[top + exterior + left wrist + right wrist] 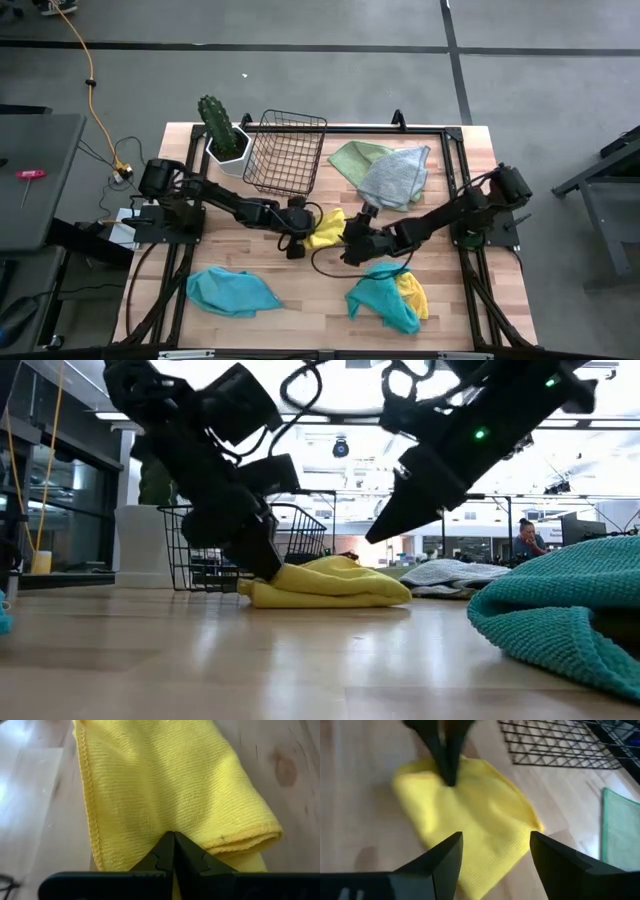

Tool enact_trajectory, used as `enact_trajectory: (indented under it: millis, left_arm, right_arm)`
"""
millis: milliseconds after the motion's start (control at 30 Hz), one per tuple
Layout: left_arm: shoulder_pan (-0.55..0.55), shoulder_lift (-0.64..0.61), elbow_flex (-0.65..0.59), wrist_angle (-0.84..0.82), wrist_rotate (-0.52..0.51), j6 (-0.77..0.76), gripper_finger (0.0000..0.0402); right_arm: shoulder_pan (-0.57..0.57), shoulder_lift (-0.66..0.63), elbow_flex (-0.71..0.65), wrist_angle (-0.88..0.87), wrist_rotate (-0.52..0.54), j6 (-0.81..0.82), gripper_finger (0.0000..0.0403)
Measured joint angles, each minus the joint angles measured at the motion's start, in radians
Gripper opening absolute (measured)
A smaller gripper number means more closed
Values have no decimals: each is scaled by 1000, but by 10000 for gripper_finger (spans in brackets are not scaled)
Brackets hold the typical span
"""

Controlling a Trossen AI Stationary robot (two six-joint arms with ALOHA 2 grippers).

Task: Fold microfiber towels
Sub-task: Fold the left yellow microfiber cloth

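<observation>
A folded yellow towel (328, 228) lies on the wooden table at its middle. My left gripper (173, 840) is shut, with its tips on the towel's left end (262, 582). My right gripper (495, 850) hangs open just above the towel's right side and touches nothing; in the low view it (385, 530) is clear of the cloth. Other towels lie loose: a teal one (232, 292) near left, a teal one over a yellow one (385, 300) near right, and a grey one (395, 178) on a green one (355, 157) at the far right. My left gripper sets its shut fingertips (167, 847) on the upper layer of the yellow towel (165, 815), close to its left end. The fingers slant down from the table's left. The towel lies flat on the table, folded in several layers.
A black wire basket (285, 150) stands at the far middle, with a potted cactus (222, 130) to its left. A metal frame (460, 180) runs along the table's edges. Bare wood shows between the near towels.
</observation>
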Motion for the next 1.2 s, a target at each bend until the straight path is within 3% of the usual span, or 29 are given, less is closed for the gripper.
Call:
enact_trajectory:
  millis: [333,667,1033,1200]
  left_arm:
    - [-44,-103,1,7,-1,-12,0]
    - [-108,53,2,154,2,-34,0]
    - [-138,66,6,-3,-5,31,0]
    - [-136,42,4,-30,-20,46,0]
  right_arm:
    - [-103,45,0,68,3,-27,224]
    - [-145,124,0,174,14,-2,224]
    - [-63,131,0,16,13,105,224]
    - [-1,125,2,-20,101,91,224]
